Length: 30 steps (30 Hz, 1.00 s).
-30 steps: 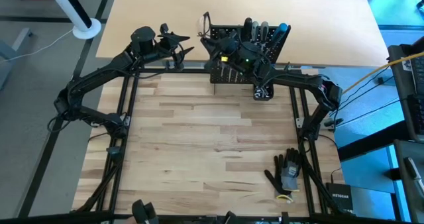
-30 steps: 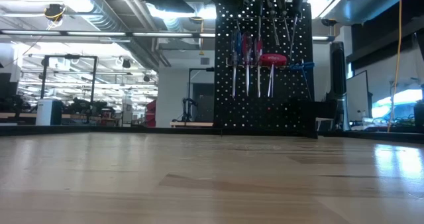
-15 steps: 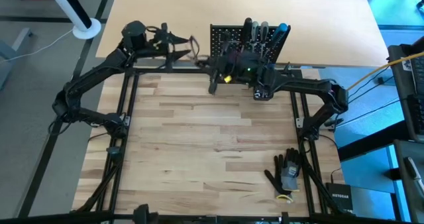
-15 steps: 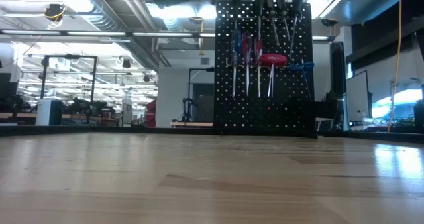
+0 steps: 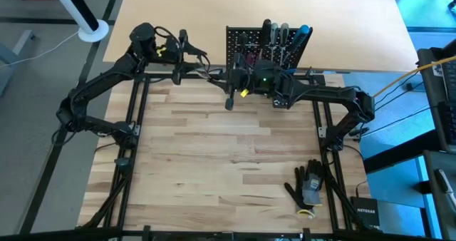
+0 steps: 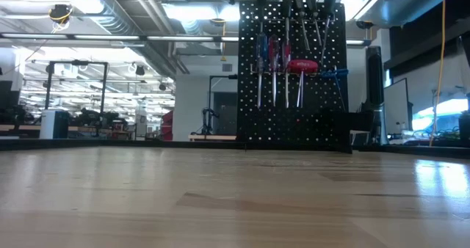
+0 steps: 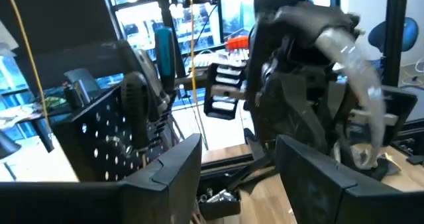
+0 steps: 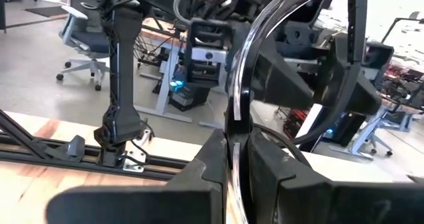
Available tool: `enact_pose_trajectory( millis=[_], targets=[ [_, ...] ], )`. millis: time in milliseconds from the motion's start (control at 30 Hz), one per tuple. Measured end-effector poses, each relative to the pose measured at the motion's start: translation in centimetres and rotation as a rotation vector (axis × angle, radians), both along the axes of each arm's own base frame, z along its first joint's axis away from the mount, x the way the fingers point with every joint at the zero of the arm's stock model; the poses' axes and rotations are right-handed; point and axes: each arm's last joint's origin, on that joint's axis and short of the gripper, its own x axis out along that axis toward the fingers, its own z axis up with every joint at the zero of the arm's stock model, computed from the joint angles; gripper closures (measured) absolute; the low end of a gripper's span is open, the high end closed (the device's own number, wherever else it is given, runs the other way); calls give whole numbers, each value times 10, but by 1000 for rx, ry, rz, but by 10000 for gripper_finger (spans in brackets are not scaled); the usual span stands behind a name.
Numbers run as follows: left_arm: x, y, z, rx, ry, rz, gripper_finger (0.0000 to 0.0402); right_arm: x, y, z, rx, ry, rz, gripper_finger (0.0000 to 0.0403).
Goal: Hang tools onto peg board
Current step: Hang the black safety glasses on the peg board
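The black peg board point(image 5: 265, 45) stands upright at the table's far edge. Several tools hang on it, with red and blue handles point(image 6: 286, 66). My right gripper point(image 5: 231, 84) is just in front of the board's left end, pointing toward the table's left. It is shut on a thin curved chrome tool point(image 8: 233, 85). My left gripper point(image 5: 195, 55) is left of the board and points toward it. It is open with nothing between its fingers point(image 7: 238, 177). Beyond them, the left wrist view shows the right hand and the chrome curve point(image 7: 358, 71). My right gripper pinches the thin chrome bar point(image 8: 232, 159) between its two fingers, on a lower stretch of its curve. The fingers are about level and come from the table's right. From the fingers the bar arches up and over point(image 8: 291, 0), clear of the table.
A small black cup point(image 5: 283, 100) hangs low on the board's right part. Black gloves point(image 5: 310, 184) lie near the right front corner, beside a dark box point(image 5: 367, 212). Bare wooden table top point(image 5: 214, 155) stretches in front of both arms.
My right gripper has drawn back from the peg board's left end toward the table's near edge and turned at the wrist, still shut on the chrome tool. My left gripper has turned at its wrist, has hardly shifted, and has stayed open.
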Motion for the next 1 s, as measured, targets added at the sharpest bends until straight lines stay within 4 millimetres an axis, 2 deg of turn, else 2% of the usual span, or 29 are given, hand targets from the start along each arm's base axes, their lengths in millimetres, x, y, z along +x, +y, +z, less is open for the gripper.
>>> enact_pose_trajectory(
  millis=[367,533,1000],
  targets=[
    [14,-12,1,20,-25,-66,218,0,1,-1,1,5,33,368],
    [20,-13,1,24,-40,-34,218,0,1,-1,1,5,34,368],
    [14,-3,1,44,-44,70,218,0,1,-1,2,5,34,368]
  ],
)
